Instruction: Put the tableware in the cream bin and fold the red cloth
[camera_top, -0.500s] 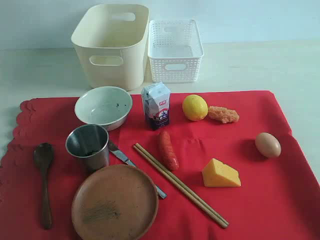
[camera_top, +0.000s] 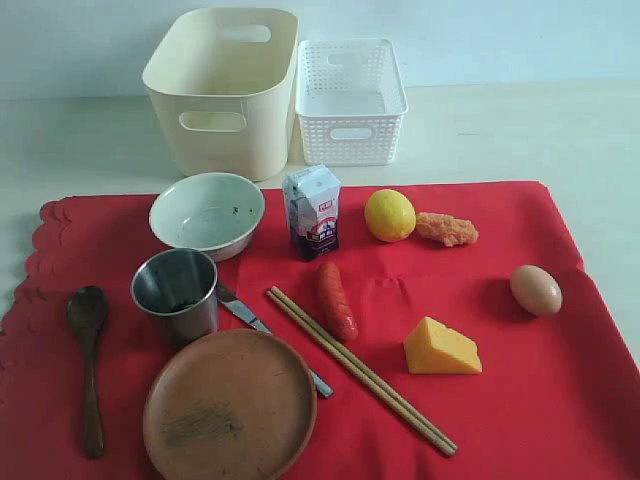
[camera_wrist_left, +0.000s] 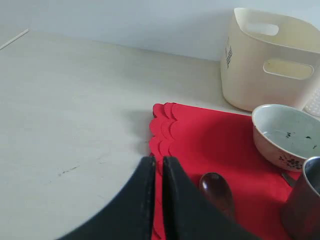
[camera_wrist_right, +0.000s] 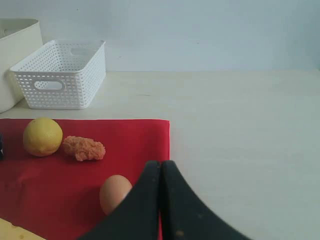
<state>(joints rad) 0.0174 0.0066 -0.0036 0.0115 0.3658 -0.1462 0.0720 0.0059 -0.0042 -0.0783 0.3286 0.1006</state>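
1. Judging by how things lie, no part of the task is done: the cream bin (camera_top: 222, 90) stands left of centre at the back of the counter (camera_top: 500, 130) with nothing showing inside, just beside a white basket (camera_top: 351, 100).
2. Most of the tableware sits on the left half of the red cloth (camera_top: 540, 400). The bowl (camera_top: 207, 213) is farthest, the cup (camera_top: 176, 290) nearer, the spoon (camera_top: 88, 360) at the left edge and the plate (camera_top: 230, 405) nearest. The knife (camera_top: 240, 310) runs past the plate's right rim, and the chopsticks (camera_top: 360, 370) slant past the middle.
3. Six pieces are left to move. Folding looks like the last step, since the milk carton (camera_top: 313, 212), lemon (camera_top: 389, 215), sausage (camera_top: 337, 298), cheese (camera_top: 441, 348) and egg (camera_top: 536, 289) also rest on the spread cloth.
4. The left jaws are all but pressed together, pinching nothing, well above the table. The right jaws are pressed together, empty, also well above the table.
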